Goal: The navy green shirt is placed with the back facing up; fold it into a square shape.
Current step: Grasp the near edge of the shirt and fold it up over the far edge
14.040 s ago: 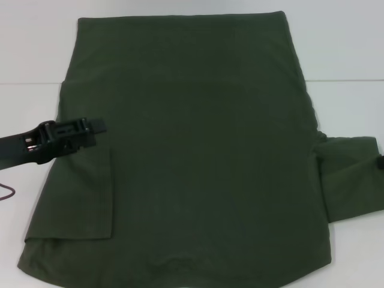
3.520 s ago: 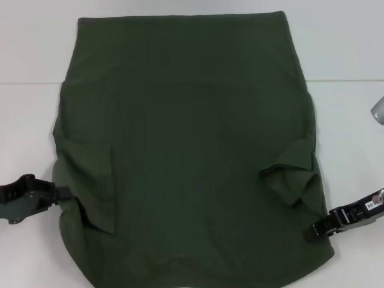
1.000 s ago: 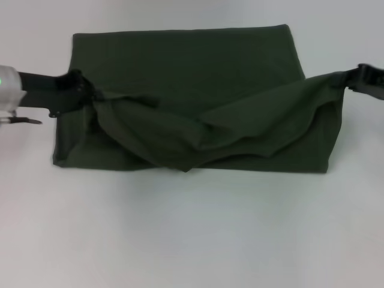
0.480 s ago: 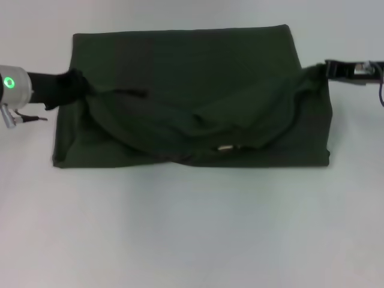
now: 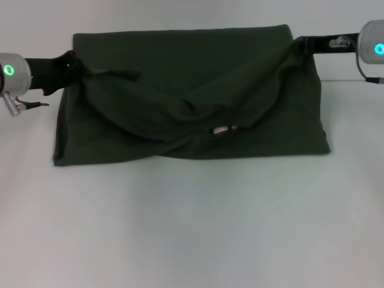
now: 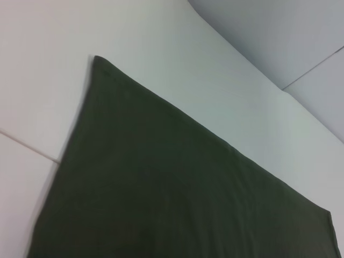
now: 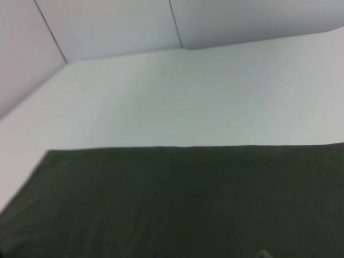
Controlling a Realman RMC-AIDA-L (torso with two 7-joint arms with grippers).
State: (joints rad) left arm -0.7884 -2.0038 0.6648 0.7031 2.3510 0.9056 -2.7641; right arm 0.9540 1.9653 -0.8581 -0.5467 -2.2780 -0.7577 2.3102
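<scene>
The plain dark olive-green short-sleeved shirt of soft matte fabric (image 5: 192,120) lies on the white table (image 5: 192,228), in the far half of the head view, as a wide band. Its long axis runs from 9 o'clock to 3 o'clock. The near layer is doubled over toward 12 o'clock and hangs in a loose curve between the two arms, lowest near the middle, where a small pale spot (image 5: 223,128) shows at the fold.

The black left gripper (image 5: 71,66) is at the shirt's far corner at about 10 o'clock and holds bunched fabric there. The black right gripper (image 5: 303,43) is at the far corner at about 2 o'clock, its fingers closed on the raised fabric edge.

Both wrist views show only flat green cloth on the white table.
</scene>
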